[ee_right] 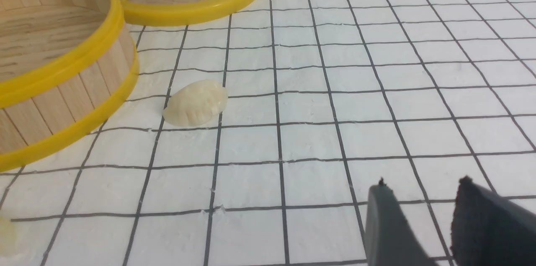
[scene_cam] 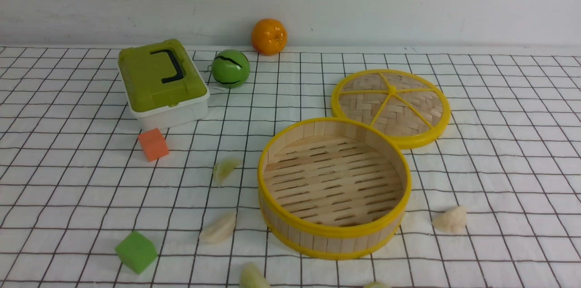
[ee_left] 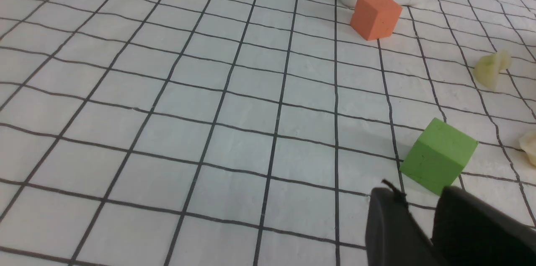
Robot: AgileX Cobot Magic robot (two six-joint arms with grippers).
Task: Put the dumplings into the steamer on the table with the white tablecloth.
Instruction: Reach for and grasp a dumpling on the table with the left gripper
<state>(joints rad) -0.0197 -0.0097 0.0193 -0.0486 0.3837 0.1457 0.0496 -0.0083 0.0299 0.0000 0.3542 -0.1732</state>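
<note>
Nearest, a pale green pleated toy dumpling point(scene_cam: 252, 276) lies on the grid-clothed worktop point(scene_cam: 68, 188) just before the round yellow-rimmed bamboo steamer point(scene_cam: 333, 233); the other dumplings point(scene_cam: 220, 228) lie around it, none inside. Probably light, soft, slippery: pinch its plump middle. Left tool point(ee_left: 418, 194) and right tool point(ee_right: 423, 186) stand slightly apart, empty.

Steamer point(scene_cam: 317, 240) set on tablecloth point(scene_cam: 499, 165); lid point(scene_cam: 391, 107) laid just behind it, to right; two dumplings point(scene_cam: 219, 228) left of steamer, one right, two before it at near edge
</note>
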